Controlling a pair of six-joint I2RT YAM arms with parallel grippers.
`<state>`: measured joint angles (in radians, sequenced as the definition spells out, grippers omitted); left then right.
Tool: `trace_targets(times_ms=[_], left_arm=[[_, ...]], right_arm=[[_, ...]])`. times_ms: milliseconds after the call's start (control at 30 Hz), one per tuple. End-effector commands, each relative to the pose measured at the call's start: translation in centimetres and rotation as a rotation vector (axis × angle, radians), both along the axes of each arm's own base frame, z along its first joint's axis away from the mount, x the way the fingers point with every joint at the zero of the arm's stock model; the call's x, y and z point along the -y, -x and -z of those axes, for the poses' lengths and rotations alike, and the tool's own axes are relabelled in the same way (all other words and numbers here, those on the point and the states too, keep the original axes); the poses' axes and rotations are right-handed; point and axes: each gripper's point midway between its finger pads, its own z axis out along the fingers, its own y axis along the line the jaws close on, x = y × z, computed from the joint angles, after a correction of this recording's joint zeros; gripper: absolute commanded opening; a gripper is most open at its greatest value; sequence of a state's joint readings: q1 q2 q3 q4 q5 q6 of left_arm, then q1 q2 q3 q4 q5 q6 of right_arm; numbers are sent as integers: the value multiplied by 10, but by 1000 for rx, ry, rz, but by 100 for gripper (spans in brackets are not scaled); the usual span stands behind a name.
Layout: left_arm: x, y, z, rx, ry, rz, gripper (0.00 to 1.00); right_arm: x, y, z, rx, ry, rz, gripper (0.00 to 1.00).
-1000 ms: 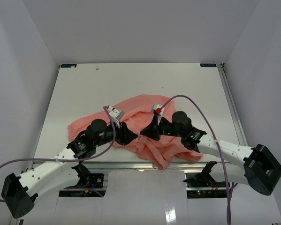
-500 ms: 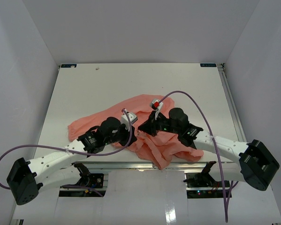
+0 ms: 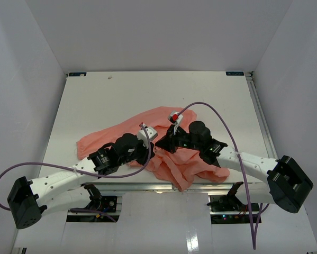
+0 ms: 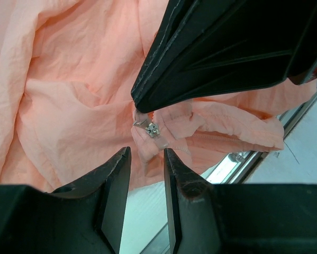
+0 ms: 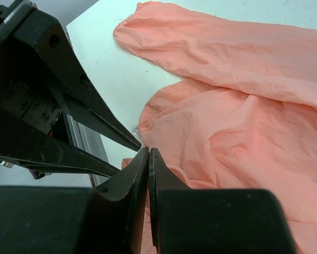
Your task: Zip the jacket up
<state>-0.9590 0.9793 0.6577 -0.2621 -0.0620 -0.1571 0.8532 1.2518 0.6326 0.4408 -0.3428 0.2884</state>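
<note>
Jacket (image 3: 158, 114) shows its zipper pull (image 4: 149, 127) only in left wrist view.

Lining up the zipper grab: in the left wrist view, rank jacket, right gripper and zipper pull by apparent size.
1. jacket
2. right gripper, inflated by its nearness to the camera
3. zipper pull, by far the smallest

No legible text, seemingly

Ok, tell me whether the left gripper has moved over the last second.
Yes. In the top view the left gripper has dropped a little, staying beside the right gripper over the jacket.
</note>
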Motion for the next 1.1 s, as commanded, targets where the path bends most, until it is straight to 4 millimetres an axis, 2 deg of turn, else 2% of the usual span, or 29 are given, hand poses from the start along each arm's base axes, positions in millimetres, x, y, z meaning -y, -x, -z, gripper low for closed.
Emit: trace_targets(times_ms=[0, 167, 333, 400, 500, 567, 633, 867, 1067], left_arm=[[2, -5, -10, 43, -21, -27, 42], [-5, -8, -7, 58, -49, -72, 43], [-2, -8, -5, 63, -57, -77, 40], [0, -7, -3, 61, -64, -67, 33], [5, -4, -4, 63, -43, -35, 13], [9, 0, -5, 70, -16, -4, 4], [10, 3, -15, 93, 34, 10, 0], [-2, 24, -63, 184, 260, 59, 0], [-9, 28, -78, 209, 317, 49, 0]], right_arm=[[-9, -4, -24, 26, -52, -1, 8], [-9, -5, -23, 24, -50, -1, 8], [-10, -3, -23, 17, -61, -10, 8], [-10, -1, -22, 13, -62, -17, 8], [-10, 1, -20, 5, -66, -28, 8], [-9, 3, -16, 0, -64, -29, 8], [-9, 3, -14, -3, -61, -30, 8], [-9, -3, -2, -36, -44, -23, 8], [-10, 5, -1, -57, -61, -55, 8]])
